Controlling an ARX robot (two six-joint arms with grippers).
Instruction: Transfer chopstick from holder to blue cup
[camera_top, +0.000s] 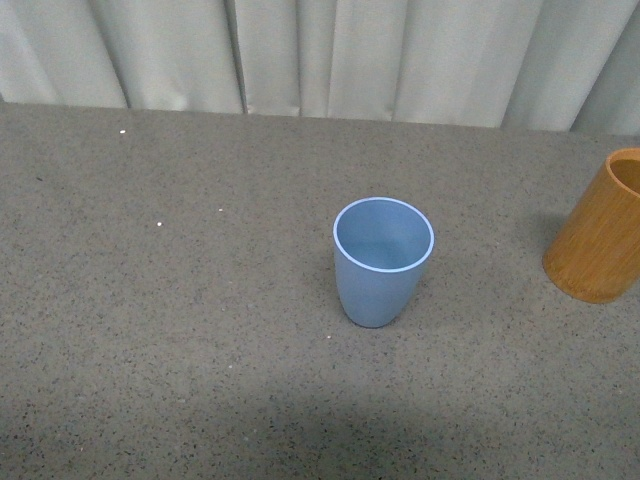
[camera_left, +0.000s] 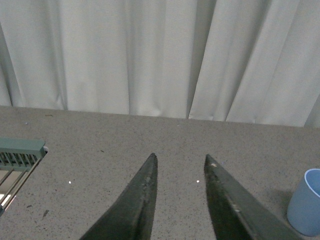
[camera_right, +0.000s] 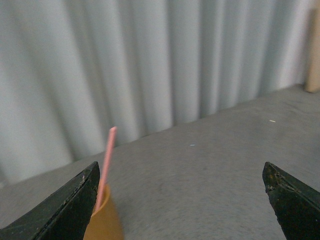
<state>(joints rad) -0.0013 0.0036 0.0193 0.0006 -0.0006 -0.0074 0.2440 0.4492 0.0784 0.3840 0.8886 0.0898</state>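
The light blue cup (camera_top: 382, 259) stands upright and empty in the middle of the grey table; its side also shows in the left wrist view (camera_left: 306, 202). At the right edge of the front view the orange-brown holder (camera_top: 602, 228) is cut off by the frame. In the right wrist view the holder (camera_right: 104, 221) sits just beside one finger, and a pink chopstick (camera_right: 106, 165) sticks up out of it. My right gripper (camera_right: 181, 186) is wide open with nothing between its fingers. My left gripper (camera_left: 180, 161) is open over bare table, to the left of the cup. Neither arm appears in the front view.
A pale curtain (camera_top: 330, 55) hangs along the table's far edge. A green slotted rack (camera_left: 19, 159) lies at the left wrist view's edge. A light wooden post (camera_right: 313, 52) stands by the curtain in the right wrist view.
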